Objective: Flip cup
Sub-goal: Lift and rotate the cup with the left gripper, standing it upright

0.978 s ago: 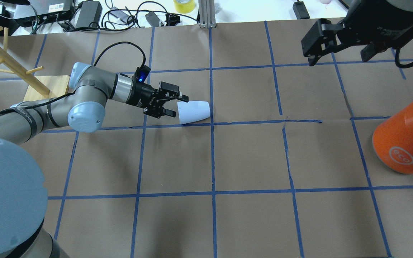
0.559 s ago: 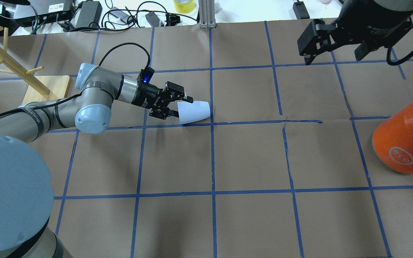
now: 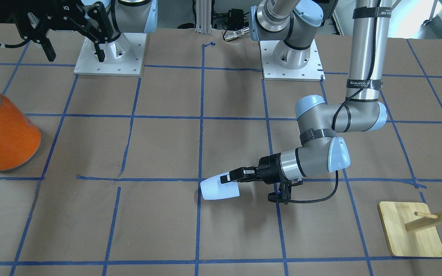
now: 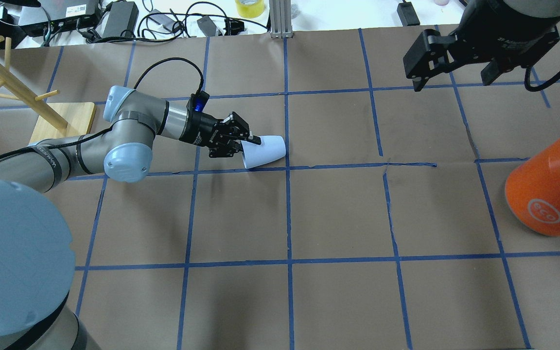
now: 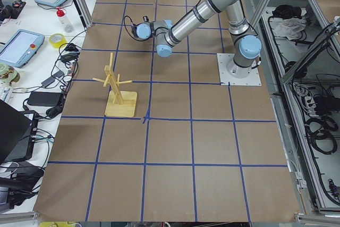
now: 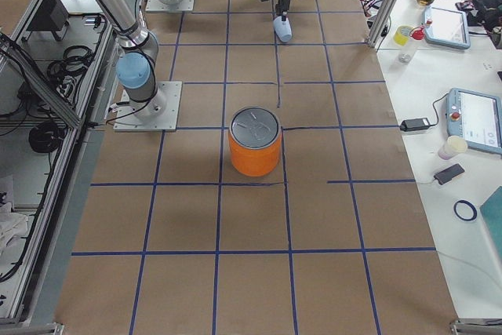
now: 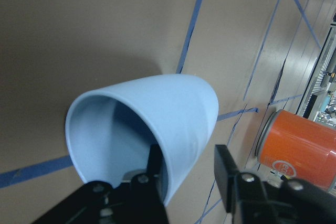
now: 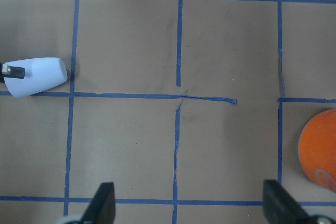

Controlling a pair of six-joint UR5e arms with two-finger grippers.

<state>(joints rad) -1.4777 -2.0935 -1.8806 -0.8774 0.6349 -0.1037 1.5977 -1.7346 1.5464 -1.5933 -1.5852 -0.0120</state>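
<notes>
The pale blue cup [image 4: 268, 150] lies on its side on the brown paper, mouth toward my left gripper [image 4: 248, 146]. It also shows in the front view [image 3: 217, 188] and the right wrist view [image 8: 37, 76]. In the left wrist view the cup [image 7: 157, 114] sits left of centre. My left gripper [image 7: 189, 166] is closing and straddles the rim: one finger is inside the mouth, the other outside the wall with a small gap. My right gripper [image 4: 455, 78] hangs open and empty high over the far right.
A large orange can [image 4: 547, 194] with a silver top stands at the right edge, also seen in the front view [image 3: 4, 136]. A wooden peg rack [image 4: 61, 119] on a square base stands at the far left. Cables and gear lie beyond the far edge.
My left gripper has moved toward the cup until its fingers straddle the rim, and its jaws have narrowed. The cup has barely moved. The right arm shifted slightly.
</notes>
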